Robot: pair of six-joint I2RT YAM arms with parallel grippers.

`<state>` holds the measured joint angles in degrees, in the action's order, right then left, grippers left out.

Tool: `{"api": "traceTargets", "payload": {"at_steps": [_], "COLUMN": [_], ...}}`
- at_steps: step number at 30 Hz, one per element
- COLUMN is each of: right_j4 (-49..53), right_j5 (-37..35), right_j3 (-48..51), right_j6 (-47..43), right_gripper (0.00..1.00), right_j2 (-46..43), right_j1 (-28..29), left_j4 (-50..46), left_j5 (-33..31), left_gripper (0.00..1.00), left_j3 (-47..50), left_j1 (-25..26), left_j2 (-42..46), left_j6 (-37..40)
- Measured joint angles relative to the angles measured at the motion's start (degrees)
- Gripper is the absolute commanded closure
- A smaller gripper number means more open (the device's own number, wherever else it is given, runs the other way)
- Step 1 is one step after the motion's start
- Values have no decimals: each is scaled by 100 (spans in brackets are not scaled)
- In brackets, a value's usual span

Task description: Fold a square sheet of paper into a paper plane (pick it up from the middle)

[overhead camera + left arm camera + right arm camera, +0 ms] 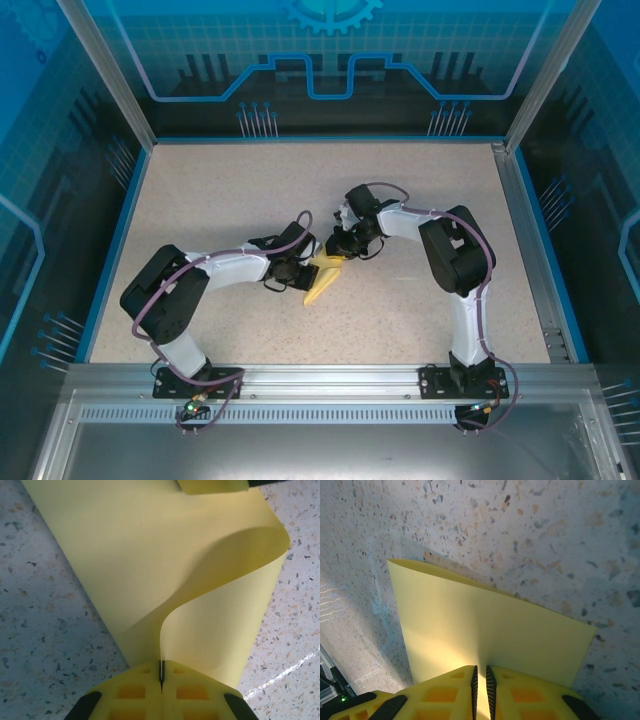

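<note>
Clamped tight on curled paper (150, 555) with left tool (161, 674); straddling its other end with part-open right tool (480, 675), over table (200, 200).

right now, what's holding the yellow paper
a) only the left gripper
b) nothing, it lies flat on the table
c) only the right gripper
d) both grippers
A: in the left wrist view the left gripper is pinched shut on the yellow paper, which curls up from it, and in the right wrist view the right gripper is still part open around another edge of the sheet.
</note>
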<state>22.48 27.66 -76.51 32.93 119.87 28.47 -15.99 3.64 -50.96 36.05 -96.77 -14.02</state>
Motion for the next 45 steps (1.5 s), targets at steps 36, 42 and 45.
{"api": "traceTargets", "payload": {"at_steps": [36, 42, 45], "right_j4": [-1139, -1394, -1469], "right_j5": [129, 125, 120], "right_j3": [1545, 1661, 1738], "right_j6": [1169, 1279, 1300], "right_gripper": [85, 85, 85], "right_j2": [-1403, -1274, -1185], "right_j1": [557, 568, 568], "left_j4": [173, 179, 181], "left_j5": [2, 2, 2], "left_gripper": [99, 99, 99], "left_j3": [22, 28, 28], "left_j1": [-2, -2, -2], "left_j2": [-85, -85, -85], "left_j6": [-107, -107, -107]}}
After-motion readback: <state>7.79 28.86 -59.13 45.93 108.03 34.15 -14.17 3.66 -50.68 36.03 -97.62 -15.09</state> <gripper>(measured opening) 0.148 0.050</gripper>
